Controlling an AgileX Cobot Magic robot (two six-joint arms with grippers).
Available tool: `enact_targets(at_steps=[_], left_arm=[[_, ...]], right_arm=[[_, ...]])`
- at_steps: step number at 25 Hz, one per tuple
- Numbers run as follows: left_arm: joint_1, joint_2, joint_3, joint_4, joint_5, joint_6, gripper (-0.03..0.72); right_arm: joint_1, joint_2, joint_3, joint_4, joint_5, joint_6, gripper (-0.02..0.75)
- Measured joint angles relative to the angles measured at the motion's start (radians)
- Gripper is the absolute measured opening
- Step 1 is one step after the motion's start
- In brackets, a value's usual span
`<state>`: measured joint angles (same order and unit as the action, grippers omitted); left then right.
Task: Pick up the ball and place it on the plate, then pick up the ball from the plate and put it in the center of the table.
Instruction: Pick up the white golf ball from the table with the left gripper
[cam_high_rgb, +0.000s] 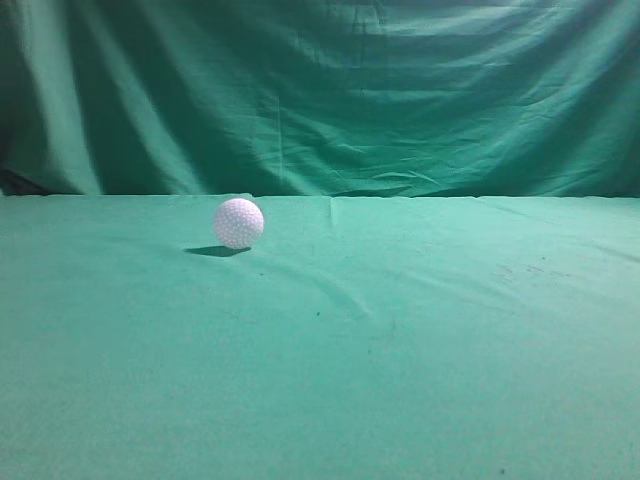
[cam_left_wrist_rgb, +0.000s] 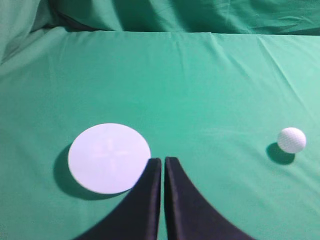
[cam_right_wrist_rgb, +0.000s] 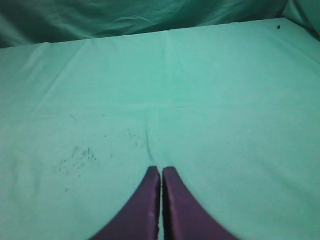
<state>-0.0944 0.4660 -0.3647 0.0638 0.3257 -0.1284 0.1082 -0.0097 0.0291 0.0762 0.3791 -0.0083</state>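
Ball (cam_left_wrist_rgb: 291, 139) rests alone on the green counter (cam_high_rgb: 400, 380), right of the plate (cam_left_wrist_rgb: 109, 157); my left claw (cam_left_wrist_rgb: 163, 161) and right claw (cam_right_wrist_rgb: 161, 171) sit closed, empty. I should open wide before descending squarely.

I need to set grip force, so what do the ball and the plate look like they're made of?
Ball: hard-looking, matte white shell dimpled all over like a golf ball, probably plastic. Plate: thin, flat pale disc with a smooth, dull face; plastic or card, I cannot tell which.

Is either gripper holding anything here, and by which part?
Nothing is held. Both the left gripper and right gripper are shut on nothing; the ball rests on the table.
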Motion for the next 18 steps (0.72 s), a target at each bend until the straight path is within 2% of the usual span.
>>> enact_targets(at_steps=[6, 8, 11, 14, 18], left_arm=[[-0.005, 0.082, -0.009, -0.13, -0.069, -0.002, 0.0], [-0.012, 0.118, -0.042, -0.176, -0.025, 0.061, 0.0], [-0.058, 0.21, -0.126, -0.253, 0.1, 0.24, 0.0], [-0.131, 0.331, -0.206, -0.346, 0.167, 0.395, 0.0], [-0.241, 0.494, -0.292, -0.379, 0.178, 0.471, 0.0]], right_arm=[[0.0, 0.0, 0.0, 0.0, 0.0, 0.001, 0.0], [0.0, 0.0, 0.0, 0.0, 0.0, 0.001, 0.0], [0.0, 0.0, 0.0, 0.0, 0.0, 0.001, 0.0], [0.0, 0.0, 0.0, 0.0, 0.0, 0.001, 0.0], [0.0, 0.0, 0.0, 0.0, 0.0, 0.001, 0.0]])
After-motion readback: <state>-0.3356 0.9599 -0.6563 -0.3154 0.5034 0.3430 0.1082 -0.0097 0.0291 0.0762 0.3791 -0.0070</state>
